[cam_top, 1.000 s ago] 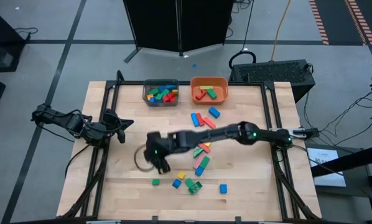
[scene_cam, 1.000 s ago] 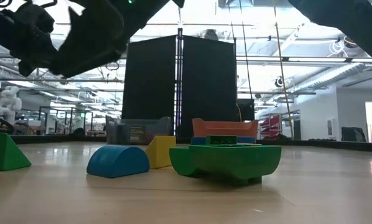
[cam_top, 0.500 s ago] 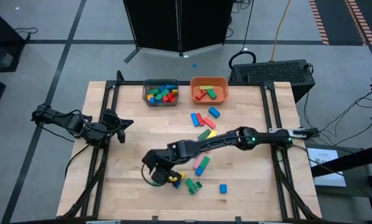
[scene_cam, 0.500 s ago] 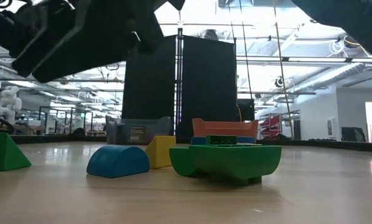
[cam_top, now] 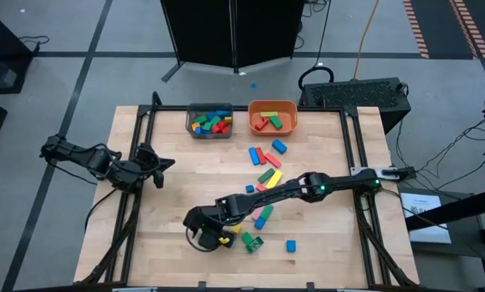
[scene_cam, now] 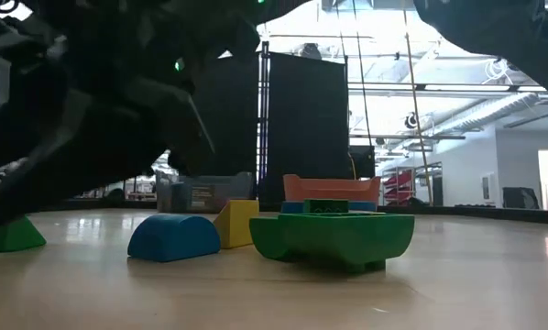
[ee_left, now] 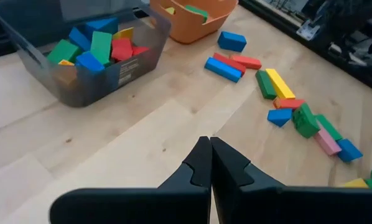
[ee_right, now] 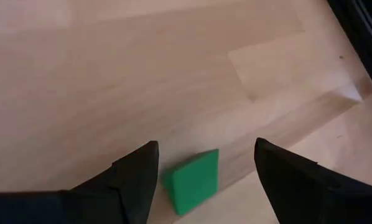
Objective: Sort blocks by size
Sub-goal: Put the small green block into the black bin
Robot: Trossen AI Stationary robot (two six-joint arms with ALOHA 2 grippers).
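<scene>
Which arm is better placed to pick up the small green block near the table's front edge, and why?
The right gripper: its open jaws straddle the green block. The left gripper waits shut, far off.

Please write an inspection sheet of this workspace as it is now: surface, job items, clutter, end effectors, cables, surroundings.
Surface: wooden table, bare on its left part.
Job's things: loose blocks scattered mid-table and toward the near edge; grey bin and orange bin at the far edge, both holding blocks.
Clutter: nothing seen.
End effectors: right end effector open, low over the table, fingers either side of a green block, not closed on it; left end effector shut, empty, at the table's left edge.
Cables: several on the floor to the right of the table.
Surroundings: black panel behind the table; no person seen.
</scene>
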